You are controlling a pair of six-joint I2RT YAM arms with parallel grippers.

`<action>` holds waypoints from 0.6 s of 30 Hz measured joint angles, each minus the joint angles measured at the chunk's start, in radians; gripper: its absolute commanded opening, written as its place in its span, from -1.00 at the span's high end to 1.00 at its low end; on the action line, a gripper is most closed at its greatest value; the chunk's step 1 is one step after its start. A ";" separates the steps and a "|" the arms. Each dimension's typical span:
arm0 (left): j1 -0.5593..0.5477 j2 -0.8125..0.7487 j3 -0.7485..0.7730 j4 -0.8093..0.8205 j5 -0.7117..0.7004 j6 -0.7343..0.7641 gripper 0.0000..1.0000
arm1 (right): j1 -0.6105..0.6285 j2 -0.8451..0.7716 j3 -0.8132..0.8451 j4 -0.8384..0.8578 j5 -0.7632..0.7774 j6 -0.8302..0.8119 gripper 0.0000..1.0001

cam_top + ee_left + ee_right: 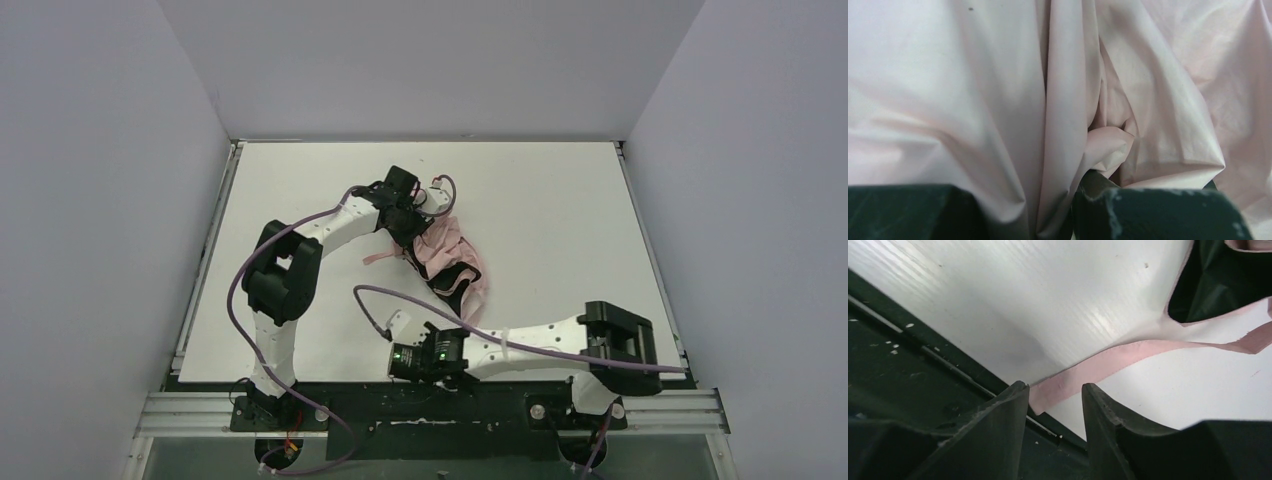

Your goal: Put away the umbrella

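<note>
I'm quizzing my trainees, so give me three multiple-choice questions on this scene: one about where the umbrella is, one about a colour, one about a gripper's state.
1. Where does the crumpled pale pink fabric umbrella lie?
A. mid flat white table
B. off the table
C. far-left corner

2. What colour is the flat fabric strap at the right gripper?
A. black
B. pink
C. white

3. The right gripper's jaws stand:
A. clamped together
B. out of view
C. apart

Key: 1A, the top view shows it central. 2B, the right wrist view shows pink. 3C, the jaws show a gap, with the strap lying in it.
</note>
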 measured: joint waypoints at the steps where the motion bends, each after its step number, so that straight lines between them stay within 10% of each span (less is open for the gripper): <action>1: 0.000 0.000 0.000 0.000 0.003 0.003 1.00 | -0.004 -0.044 -0.017 0.015 -0.003 0.003 0.02; 11: 0.000 -0.002 -0.004 0.002 0.011 0.012 1.00 | -0.203 -0.528 -0.117 0.064 0.066 0.133 -0.23; 18: 0.000 -0.002 -0.004 0.001 0.011 0.018 1.00 | -0.500 -0.576 -0.180 0.021 -0.005 0.158 -0.44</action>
